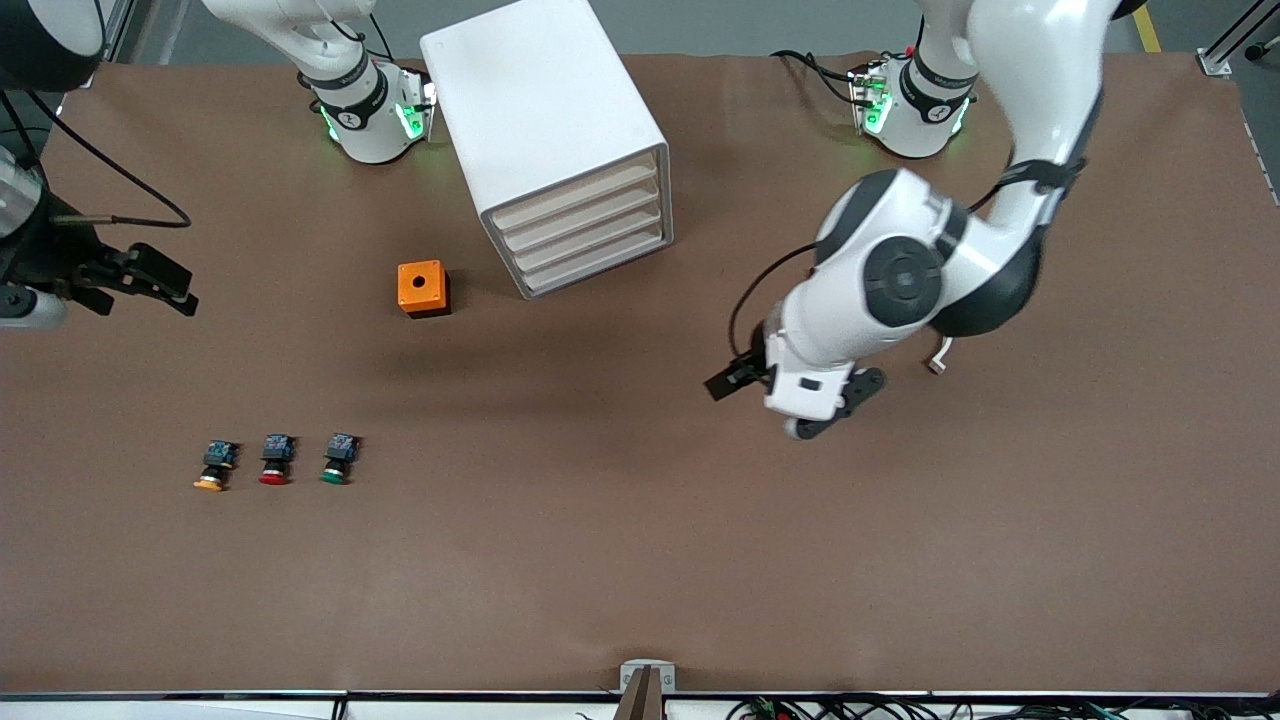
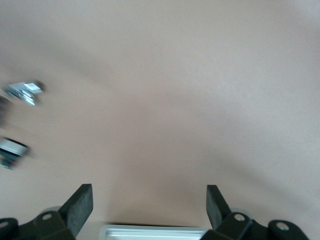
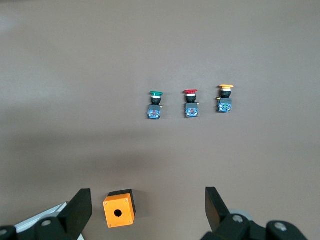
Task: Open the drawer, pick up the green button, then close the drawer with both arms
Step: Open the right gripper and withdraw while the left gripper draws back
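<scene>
The white cabinet stands between the two arm bases, and its four stacked drawers are all shut. The green-capped button lies on the table nearer to the front camera, at the end of a row of three. It also shows in the right wrist view. My right gripper is open and empty, up in the air at the right arm's end of the table; its wrist view looks down on the buttons. My left gripper is open and empty over bare table beside the cabinet.
A small orange box with a hole sits beside the cabinet, also in the right wrist view. A red-capped button and a yellow-orange-capped one lie beside the green one. Brown table stretches toward the front camera.
</scene>
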Available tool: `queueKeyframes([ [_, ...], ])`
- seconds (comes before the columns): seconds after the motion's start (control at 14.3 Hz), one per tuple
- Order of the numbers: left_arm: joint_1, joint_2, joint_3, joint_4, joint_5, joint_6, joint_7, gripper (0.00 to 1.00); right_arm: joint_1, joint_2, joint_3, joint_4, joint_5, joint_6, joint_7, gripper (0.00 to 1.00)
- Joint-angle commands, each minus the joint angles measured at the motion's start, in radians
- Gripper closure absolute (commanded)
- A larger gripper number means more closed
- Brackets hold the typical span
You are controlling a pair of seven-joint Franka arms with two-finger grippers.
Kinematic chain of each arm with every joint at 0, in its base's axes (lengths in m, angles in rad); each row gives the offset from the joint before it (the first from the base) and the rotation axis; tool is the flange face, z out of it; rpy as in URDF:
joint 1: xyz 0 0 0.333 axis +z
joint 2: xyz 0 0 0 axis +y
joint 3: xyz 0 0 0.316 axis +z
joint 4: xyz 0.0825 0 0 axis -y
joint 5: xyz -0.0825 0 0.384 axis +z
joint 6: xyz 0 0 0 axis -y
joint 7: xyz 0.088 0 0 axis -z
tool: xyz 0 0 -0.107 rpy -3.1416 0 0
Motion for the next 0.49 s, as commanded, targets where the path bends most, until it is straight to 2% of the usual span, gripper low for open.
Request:
queueKeyframes([
  [0.0,0.062,-0.087,-0.004,-0.025,0.016,-0.117,0.154,0.00,-0.016,-0.046,0.010,-0.009,0.006,-0.024,0.013,0.00],
  [0.28,0.182,-0.179,-0.008,-0.028,0.015,-0.299,0.400,0.00,-0.019,-0.056,0.010,-0.008,0.005,-0.027,0.010,0.00],
  [0.42,0.207,-0.234,0.014,-0.030,0.007,-0.363,0.523,0.00,-0.019,-0.050,0.010,-0.002,0.000,-0.020,0.007,0.00],
])
